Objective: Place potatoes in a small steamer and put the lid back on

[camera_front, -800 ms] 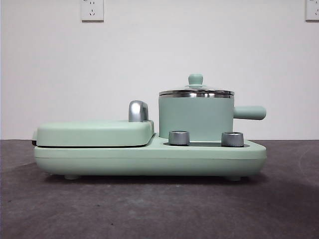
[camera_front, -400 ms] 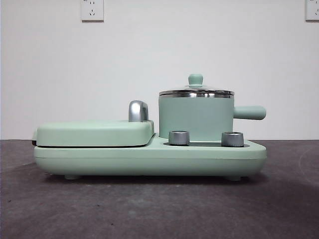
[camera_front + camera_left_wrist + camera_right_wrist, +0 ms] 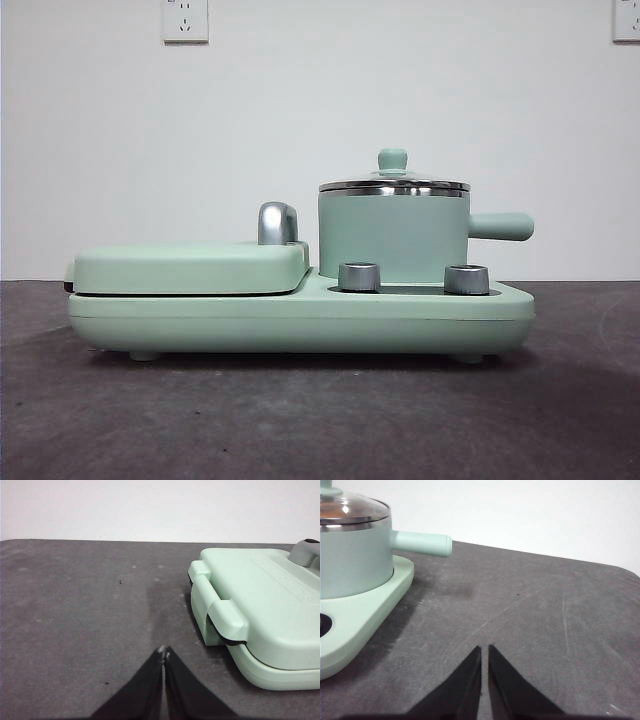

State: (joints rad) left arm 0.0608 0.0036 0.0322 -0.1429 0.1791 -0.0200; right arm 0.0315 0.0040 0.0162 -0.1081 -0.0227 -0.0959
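The small steamer (image 3: 393,238) stands on the right half of a mint-green cooker base, its stubby handle (image 3: 500,226) pointing right. The glass lid (image 3: 393,183) with its green knob sits shut on it. In the right wrist view the small steamer (image 3: 352,555) and lid (image 3: 350,509) are off to one side, and my right gripper (image 3: 484,648) hovers shut over bare table beyond the handle. My left gripper (image 3: 164,652) is shut above the table beside the flat grill cover. No potatoes show in any view; through the glass I cannot tell what the pot holds.
The flat hinged grill cover (image 3: 190,267) with a chrome latch (image 3: 278,222) fills the cooker's left half, seen also as the grill cover (image 3: 270,605). Two grey dials (image 3: 359,276) sit on the cooker's front. Dark grey table surrounds the cooker base (image 3: 300,320).
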